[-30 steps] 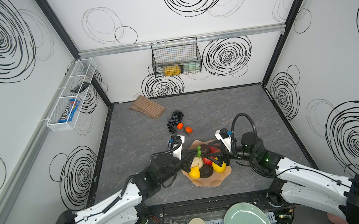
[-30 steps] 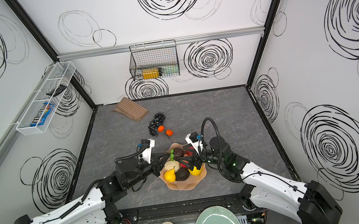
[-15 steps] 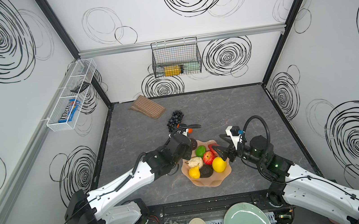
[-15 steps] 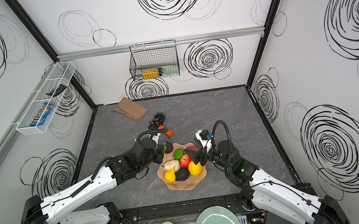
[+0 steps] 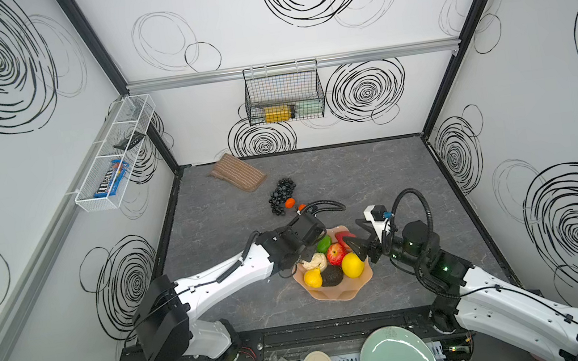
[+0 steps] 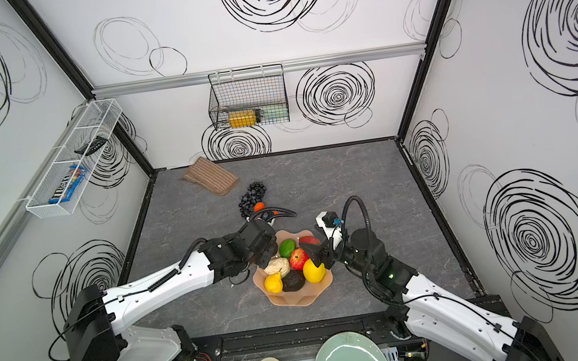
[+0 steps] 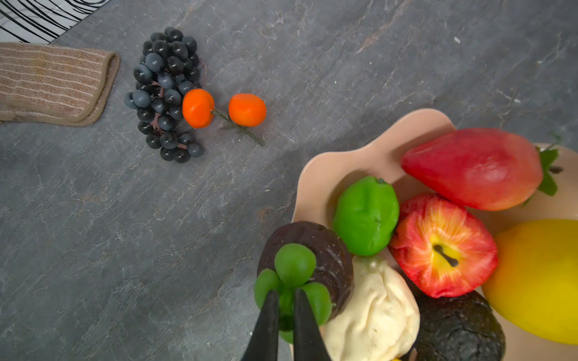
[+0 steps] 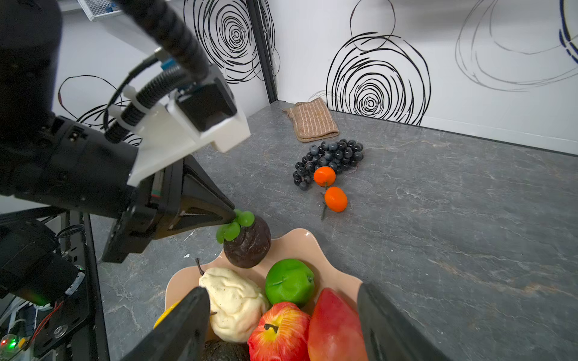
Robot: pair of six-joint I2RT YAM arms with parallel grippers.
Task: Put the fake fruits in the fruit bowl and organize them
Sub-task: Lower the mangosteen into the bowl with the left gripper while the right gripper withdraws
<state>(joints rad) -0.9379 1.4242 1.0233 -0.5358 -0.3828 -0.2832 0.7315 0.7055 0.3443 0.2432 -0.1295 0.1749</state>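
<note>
left fingers (image 7: pixel 267 325) shifted, pinching dark fruit (image 7: pixel 328 250) at fruit bowl (image 7: pixel 344 156) rim.

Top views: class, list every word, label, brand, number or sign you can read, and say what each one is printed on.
"m&m's": white lettering on the blue packet lying in the white wire shelf on the left wall, slightly blurred.
Yellow box in the black basket on the back wall: any print is too small to read.
Nothing else in any view shows legible text.
</note>
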